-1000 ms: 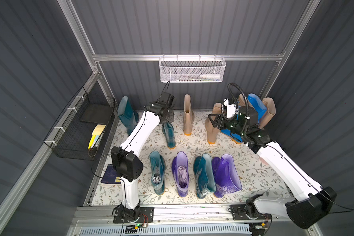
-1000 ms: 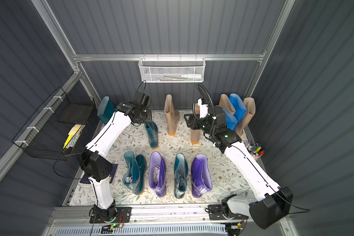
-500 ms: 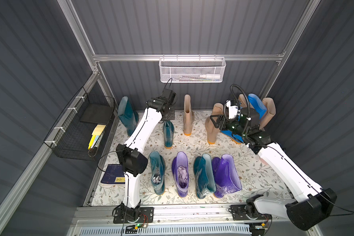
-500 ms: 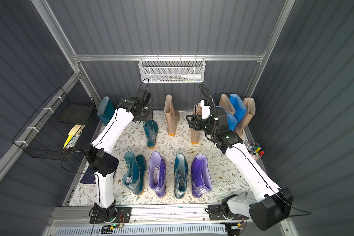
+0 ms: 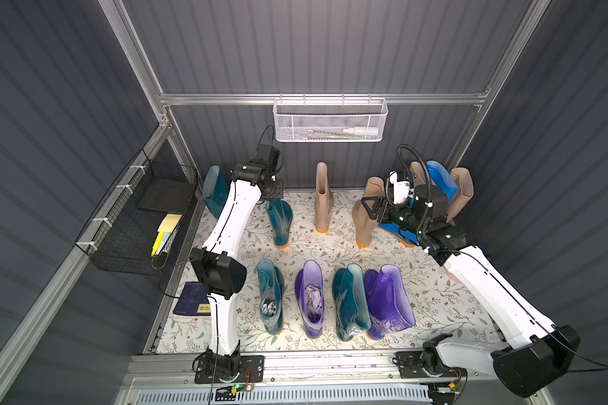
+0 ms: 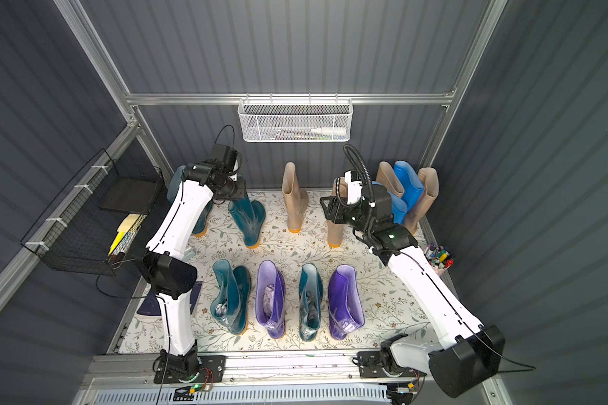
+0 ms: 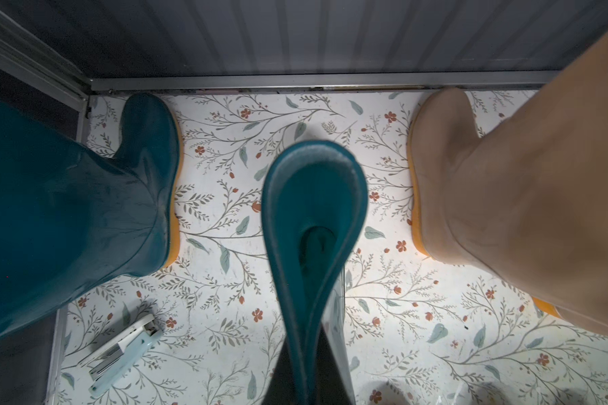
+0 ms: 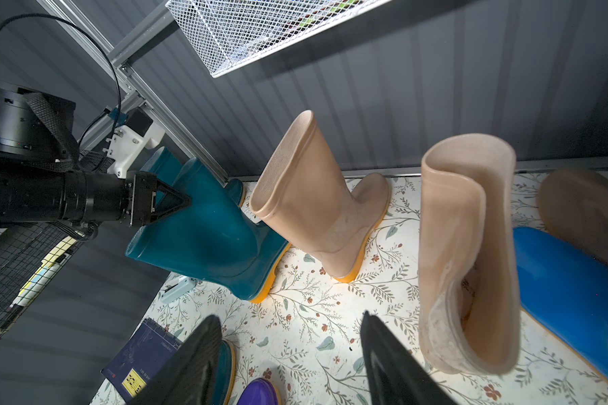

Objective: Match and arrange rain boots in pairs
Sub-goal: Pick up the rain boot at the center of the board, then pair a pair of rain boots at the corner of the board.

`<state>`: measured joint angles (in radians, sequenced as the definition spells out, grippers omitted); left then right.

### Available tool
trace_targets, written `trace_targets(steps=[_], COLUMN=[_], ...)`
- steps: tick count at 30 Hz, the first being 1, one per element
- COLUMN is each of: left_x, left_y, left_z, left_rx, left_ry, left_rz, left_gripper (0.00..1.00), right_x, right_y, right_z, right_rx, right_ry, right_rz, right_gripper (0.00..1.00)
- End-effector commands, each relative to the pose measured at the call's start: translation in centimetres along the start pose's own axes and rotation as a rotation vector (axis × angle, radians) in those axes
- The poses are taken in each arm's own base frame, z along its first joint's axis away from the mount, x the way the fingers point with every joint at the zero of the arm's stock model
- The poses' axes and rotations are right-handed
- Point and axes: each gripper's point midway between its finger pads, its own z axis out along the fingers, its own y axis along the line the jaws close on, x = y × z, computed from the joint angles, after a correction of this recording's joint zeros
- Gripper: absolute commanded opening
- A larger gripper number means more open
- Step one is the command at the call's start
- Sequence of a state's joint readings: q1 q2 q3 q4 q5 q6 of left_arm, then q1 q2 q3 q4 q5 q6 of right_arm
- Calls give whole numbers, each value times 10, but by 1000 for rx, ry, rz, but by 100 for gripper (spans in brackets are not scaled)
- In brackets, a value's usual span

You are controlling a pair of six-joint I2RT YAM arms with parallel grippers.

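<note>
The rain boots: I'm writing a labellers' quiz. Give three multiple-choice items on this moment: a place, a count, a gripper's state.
1. Where is the teal boot that the left gripper pinches? A front row; B back row, between a second teal boot and a beige boot; C far right corner.
2. How many purple boots show? A one; B two; C four.
3. The right gripper is: A open, empty; B shut on a boot; C shut, empty.
Key: 1 B: both top views show it there. 2 B: both stand in the front row. 3 A: its wrist view shows fingers apart, nothing between.

Bare mat (image 5: 302, 228) gap between teal boot (image 5: 279, 221) and beige boot (image 5: 323, 205)
</note>
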<state>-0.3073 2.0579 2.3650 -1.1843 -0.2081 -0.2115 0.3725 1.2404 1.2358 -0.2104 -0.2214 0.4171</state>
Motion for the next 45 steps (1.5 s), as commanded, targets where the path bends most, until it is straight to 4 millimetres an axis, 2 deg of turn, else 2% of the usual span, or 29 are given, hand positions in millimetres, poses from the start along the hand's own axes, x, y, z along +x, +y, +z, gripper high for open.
trace_targets(steps=[1, 10, 16, 17, 24, 35, 45], left_x=[-41, -63, -70, -76, -91, -79, -73], left_y=[15, 54, 84, 88, 104, 136, 140], left_z=[-41, -45, -36, -35, -22, 19, 31], left_rx=[6, -72, -96, -91, -87, -146, -137], left_ry=[-178, -251, -258, -285, -319, -244, -226], left_rz=[7, 0, -6, -7, 24, 46, 30], left_gripper=[0, 0, 0, 0, 0, 0, 0], right_x=[-6, -1, 2, 2, 3, 6, 10], right_y=[4, 2, 0, 0, -2, -2, -4], right_z=[-2, 6, 6, 6, 7, 6, 7], right_rx=[-17, -17, -7, -5, 3, 1, 5], right_ry=[-17, 11, 25, 28, 33, 40, 48], right_rz=[13, 25, 19, 17, 18, 29, 29], right_gripper=[65, 64, 63, 64, 63, 63, 63])
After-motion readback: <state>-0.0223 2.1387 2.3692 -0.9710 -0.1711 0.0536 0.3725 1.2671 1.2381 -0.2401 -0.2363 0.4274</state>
